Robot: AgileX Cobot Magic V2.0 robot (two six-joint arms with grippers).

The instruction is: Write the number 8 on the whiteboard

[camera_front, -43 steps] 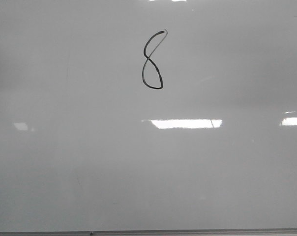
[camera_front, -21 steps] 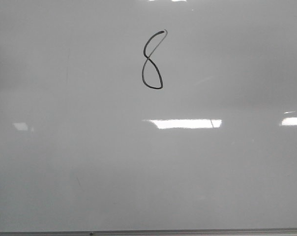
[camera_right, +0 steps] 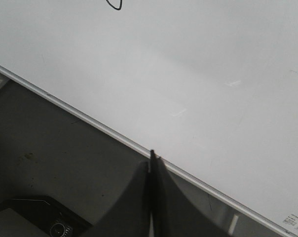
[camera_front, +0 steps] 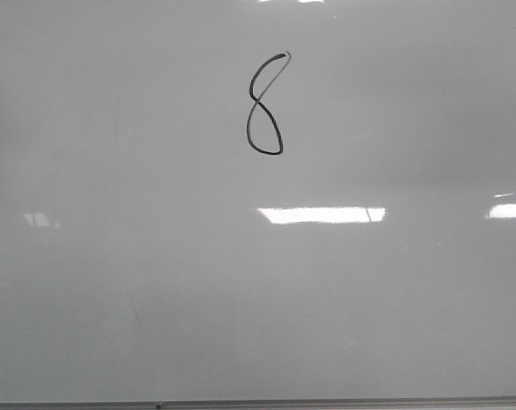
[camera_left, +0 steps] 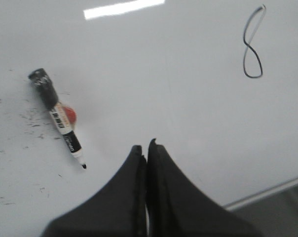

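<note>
- Sitting high on the whiteboard (camera_front: 155, 282), just left of centre, the number 8 (camera_front: 265, 104) slants in black.
- Left gripper (camera_left: 147, 148) hovers above the board, fingers pressed together, empty, near a marker (camera_left: 57, 116).
- Right gripper (camera_right: 152, 160) hangs over the board's edge, fingers closed, empty.

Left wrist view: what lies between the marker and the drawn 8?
Only bare whiteboard separates the marker from the number 8; the left wrist view shows this.
</note>
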